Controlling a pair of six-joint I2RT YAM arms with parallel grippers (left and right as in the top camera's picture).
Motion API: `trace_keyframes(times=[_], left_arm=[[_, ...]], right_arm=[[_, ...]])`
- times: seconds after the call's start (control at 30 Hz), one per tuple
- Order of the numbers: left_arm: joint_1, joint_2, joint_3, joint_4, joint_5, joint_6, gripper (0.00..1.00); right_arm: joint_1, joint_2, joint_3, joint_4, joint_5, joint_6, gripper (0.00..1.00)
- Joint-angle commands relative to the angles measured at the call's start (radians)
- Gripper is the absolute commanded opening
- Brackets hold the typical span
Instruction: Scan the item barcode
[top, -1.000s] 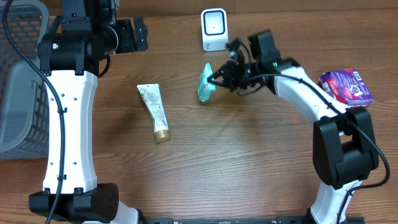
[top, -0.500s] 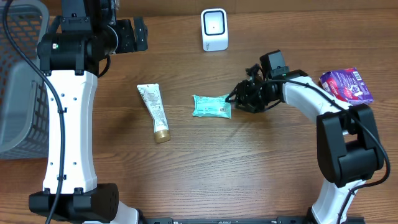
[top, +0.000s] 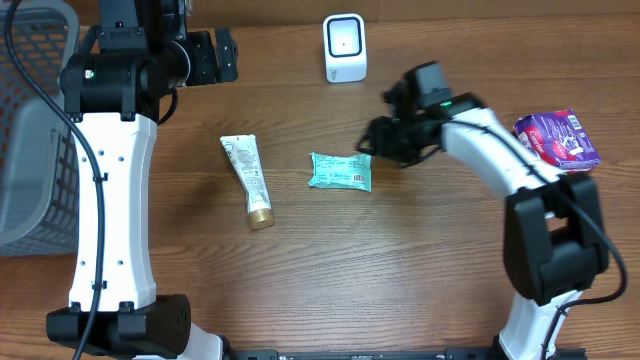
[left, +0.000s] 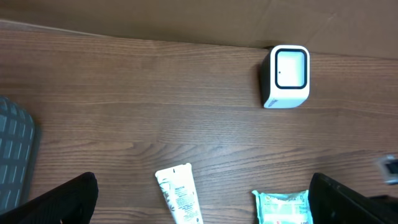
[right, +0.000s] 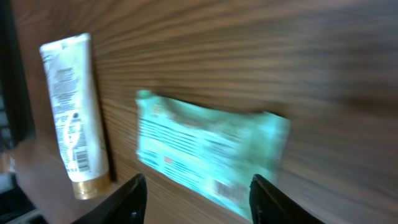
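— Right gripper (top: 372, 140), overhead?
— Jaws parted, empty; teal packet (top: 340, 171) flat on table (top: 400, 260) just beside, tube (top: 248, 180) further left.
— Left wrist?
— Left gripper (left: 204, 186) wide, empty; packet at lower edge.
— Right wrist?
— Packet lies below spread fingers (right: 134, 198), unheld.

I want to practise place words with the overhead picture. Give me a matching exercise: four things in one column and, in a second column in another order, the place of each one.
Things
1. scanner
2. teal packet
3. tube
4. purple packet

Places in the overhead view
A. at the far right
B. at the top, near the centre
C. lying flat in the middle
D. left of the middle, with its gold cap at the lower end

Pairs: 1-B, 2-C, 3-D, 4-A
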Motion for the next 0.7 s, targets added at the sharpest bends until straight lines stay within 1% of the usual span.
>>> trace_keyframes(times=[0.0,0.03,0.13,0.2,0.27,0.4,0.47,0.67], left_arm=[[-0.003,0.008,0.013,0.0,-0.003,0.019,1.0],[-0.003,0.008,0.013,0.0,-0.003,0.019,1.0],[-0.003,0.008,0.013,0.0,-0.003,0.019,1.0],[-0.003,0.008,0.013,0.0,-0.003,0.019,1.0],[-0.003,0.008,0.013,0.0,-0.003,0.019,1.0],[-0.003,0.008,0.013,0.0,-0.003,0.019,1.0],[-0.003,0.008,0.013,0.0,-0.003,0.019,1.0],[-0.003,0.008,0.013,0.0,-0.003,0.019,1.0]], right_arm=[[0.111,0.001,0.02,0.104,0.153,0.145,0.58],[0.137,0.015,0.02,0.143,0.225,0.196,0.59],[0.195,0.054,0.02,0.225,0.4,0.29,0.59],[0.225,0.083,0.02,0.287,0.505,0.319,0.58],[0.241,0.105,0.02,0.342,0.547,0.318,0.58],[0.248,0.137,0.02,0.434,0.537,0.339,0.57],[0.251,0.147,0.02,0.459,0.49,0.372,0.57],[0.257,0.151,0.02,0.47,0.222,0.373,0.57]])
